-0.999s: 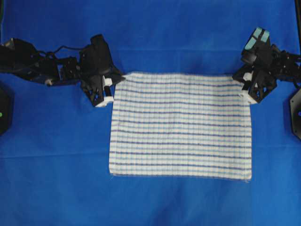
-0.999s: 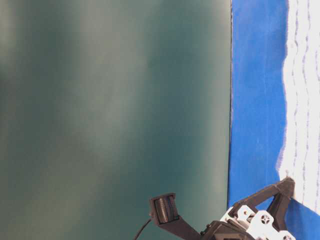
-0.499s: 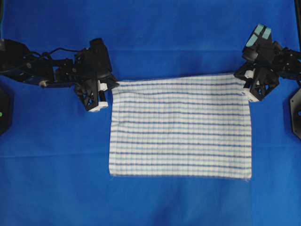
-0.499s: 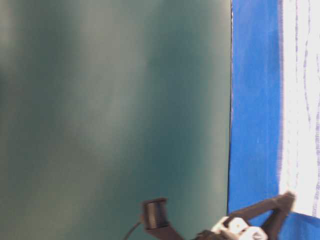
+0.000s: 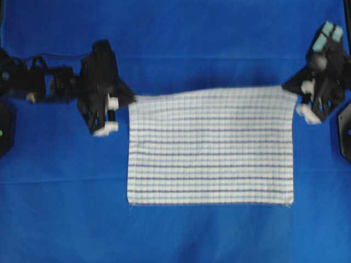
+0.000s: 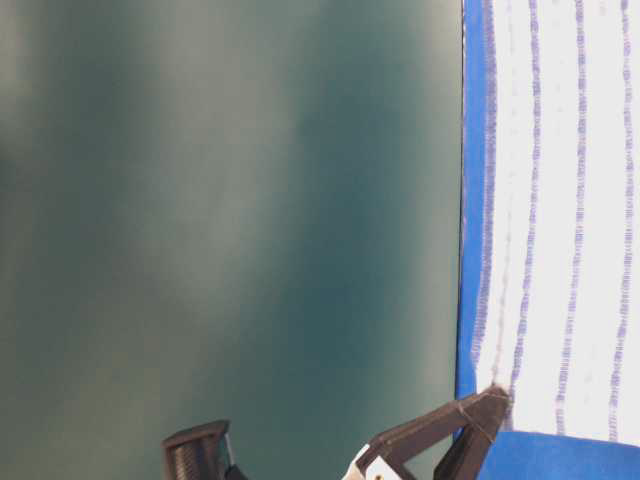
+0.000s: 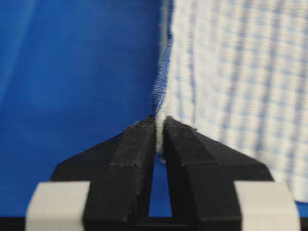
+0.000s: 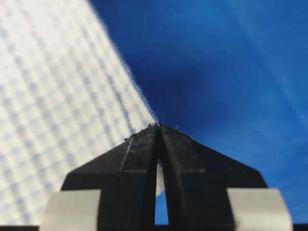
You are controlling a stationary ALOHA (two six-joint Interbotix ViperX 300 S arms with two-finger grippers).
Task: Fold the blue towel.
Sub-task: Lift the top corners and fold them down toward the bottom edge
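The blue towel [image 5: 211, 148], white with thin dark-blue stripes, has its near edge resting on the table cover and its far edge raised. My left gripper [image 5: 130, 100] is shut on the far left corner; the white cloth is pinched between its tips [image 7: 160, 126]. My right gripper [image 5: 289, 90] is shut on the far right corner, and the towel [image 8: 53, 106] spreads away left of its tips [image 8: 159, 127]. The table-level view shows the striped towel [image 6: 560, 200] lifted, with a black finger [image 6: 470, 420] at its lower corner.
A plain blue cover [image 5: 181, 44] spreads over the whole table. Black arm bases sit at the left edge [image 5: 4, 126] and right edge [image 5: 345, 129]. A dark green wall [image 6: 230, 220] fills most of the table-level view.
Both grippers have risen and drawn outward with the far corners, pulling the far edge taut. The towel's far edge now sits lower in the overhead view.
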